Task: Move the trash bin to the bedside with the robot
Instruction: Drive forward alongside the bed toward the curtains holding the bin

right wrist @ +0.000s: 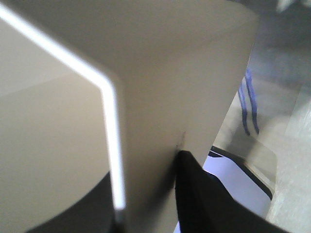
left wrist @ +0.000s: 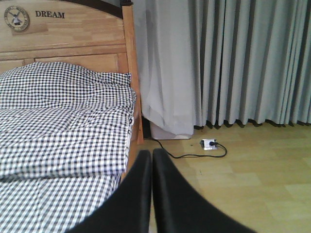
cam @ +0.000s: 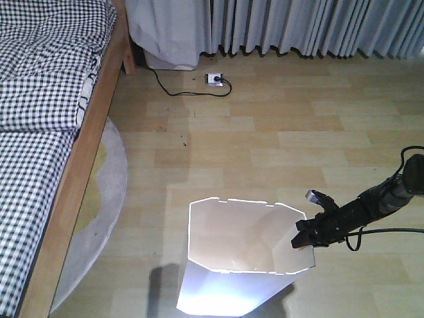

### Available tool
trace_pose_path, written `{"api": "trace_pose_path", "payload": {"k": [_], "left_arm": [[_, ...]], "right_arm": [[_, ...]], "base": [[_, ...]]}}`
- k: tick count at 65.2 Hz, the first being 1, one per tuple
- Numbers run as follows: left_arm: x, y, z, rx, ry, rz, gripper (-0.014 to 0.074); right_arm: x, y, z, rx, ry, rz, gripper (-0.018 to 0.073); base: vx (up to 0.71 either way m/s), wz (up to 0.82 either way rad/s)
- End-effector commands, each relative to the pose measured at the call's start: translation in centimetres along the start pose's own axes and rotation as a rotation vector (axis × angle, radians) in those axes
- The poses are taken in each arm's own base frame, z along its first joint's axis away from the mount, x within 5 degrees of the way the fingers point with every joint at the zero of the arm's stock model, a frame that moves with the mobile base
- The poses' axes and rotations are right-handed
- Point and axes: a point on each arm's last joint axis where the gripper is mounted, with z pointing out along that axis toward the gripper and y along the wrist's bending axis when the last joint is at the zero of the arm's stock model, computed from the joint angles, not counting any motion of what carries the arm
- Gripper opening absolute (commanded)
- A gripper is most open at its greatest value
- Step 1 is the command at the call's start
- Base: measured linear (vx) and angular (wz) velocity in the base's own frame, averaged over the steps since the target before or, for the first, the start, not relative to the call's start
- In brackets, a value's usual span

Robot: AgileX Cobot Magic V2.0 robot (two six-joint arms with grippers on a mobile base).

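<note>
The white trash bin [cam: 232, 265] stands on the wood floor at the bottom centre of the front view, rim up, cream inside. My right gripper [cam: 301, 237] is shut on the bin's right rim; its black arm reaches in from the right with a trailing cable. In the right wrist view the bin wall [right wrist: 160, 97] fills the frame, one black finger [right wrist: 194, 194] pressed on its outer side, the other inside. The bed [cam: 46, 132], with wooden frame and checked bedding, lies along the left, about a step from the bin. My left gripper [left wrist: 151, 160] is shut and empty, pointing towards the bed [left wrist: 63, 121].
A round grey and yellow rug [cam: 99, 199] lies beside the bed frame. Grey curtains [cam: 298, 26] hang along the far wall. A white socket strip [cam: 214, 79] with a black floor cable [cam: 179, 93] lies near the curtains. Wood floor lies between the bin and the bed.
</note>
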Motion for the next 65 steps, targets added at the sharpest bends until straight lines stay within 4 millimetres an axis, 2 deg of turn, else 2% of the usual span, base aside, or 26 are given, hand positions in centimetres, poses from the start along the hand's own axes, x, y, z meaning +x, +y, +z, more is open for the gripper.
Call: {"api": "trace_pose_path", "payload": {"k": [1, 65], "left_arm": [[-1.38, -0.05, -0.2, 0.005, -0.098, -0.009, -0.0006], [-1.38, -0.05, -0.2, 0.005, -0.098, -0.009, -0.0006]], "right_arm": [[-2.02, 3.39, -3.35, -0.197, -0.031, -0.036, -0.0005], [-2.02, 3.39, -3.35, -0.197, -0.031, -0.036, -0.0005]], "base": [[0.42, 0.0], [0.4, 0.0]]}}
